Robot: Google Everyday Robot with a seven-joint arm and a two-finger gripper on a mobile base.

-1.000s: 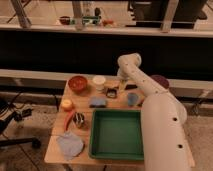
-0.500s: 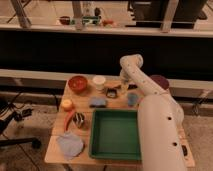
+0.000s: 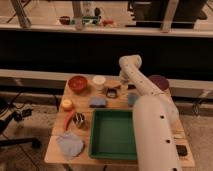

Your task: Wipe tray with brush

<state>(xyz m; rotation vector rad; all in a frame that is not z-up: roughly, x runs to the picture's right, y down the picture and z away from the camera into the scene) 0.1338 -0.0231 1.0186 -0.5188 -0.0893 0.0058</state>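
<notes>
Tool [image 3: 119,89] — nudged rightward — hangs behind the tray [image 3: 113,112], jaws apart.

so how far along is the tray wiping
Done: nothing that shows yet. The green tray sits at the table's front with no brush in it. In hand: the gripper is open, down at the far side beside the brush, which lies on the table. Left: grasp the brush, carry it over, wipe the tray.

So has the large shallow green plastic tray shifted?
No: tray unchanged against the wooden table's front edge. Gripper hangs over the back row, near the white cup.
</notes>
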